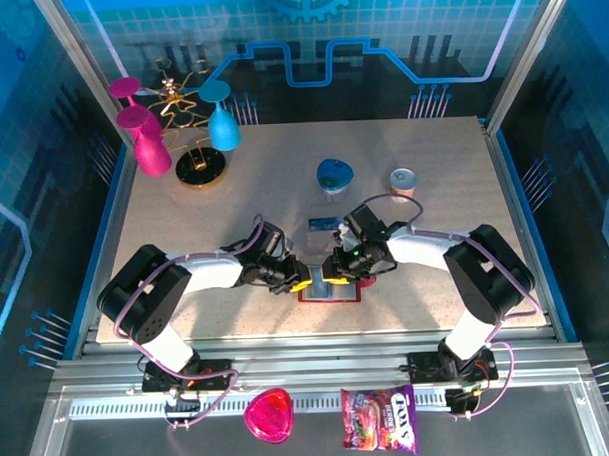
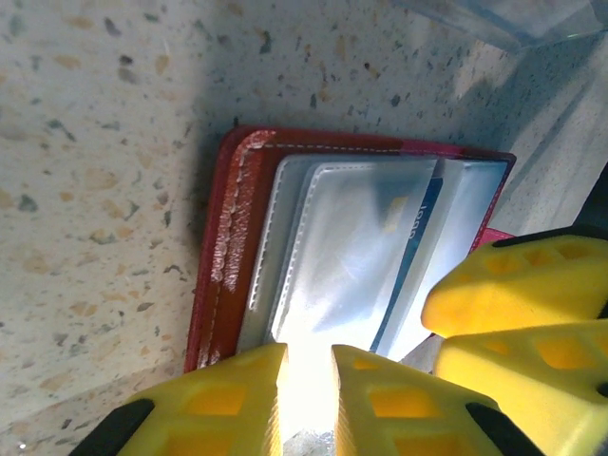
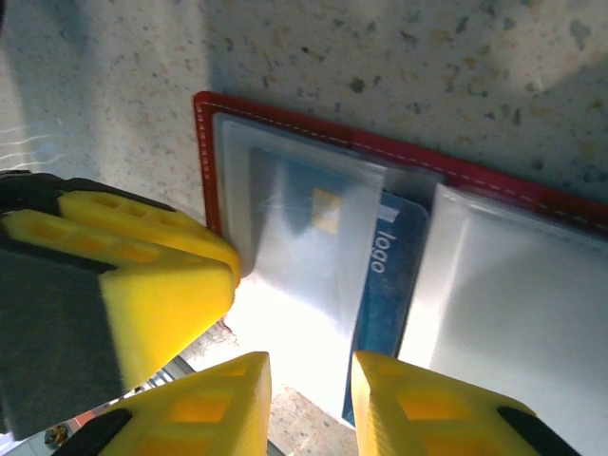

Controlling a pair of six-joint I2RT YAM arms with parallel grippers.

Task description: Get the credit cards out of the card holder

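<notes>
- The left claw (image 2: 304,399) is part open over the one card holder (image 2: 233,218), which lies open on the desk (image 2: 95,142).
- The right claw (image 3: 312,404), just beside it, is part open too.
- One blue credit card (image 3: 388,275) pokes out just beyond its fingertips.

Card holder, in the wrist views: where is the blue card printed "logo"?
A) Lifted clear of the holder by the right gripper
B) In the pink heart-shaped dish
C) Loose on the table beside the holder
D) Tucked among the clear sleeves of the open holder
D: the blue card lies partly covered by a translucent sleeve, within the red border of the open card holder.
</notes>
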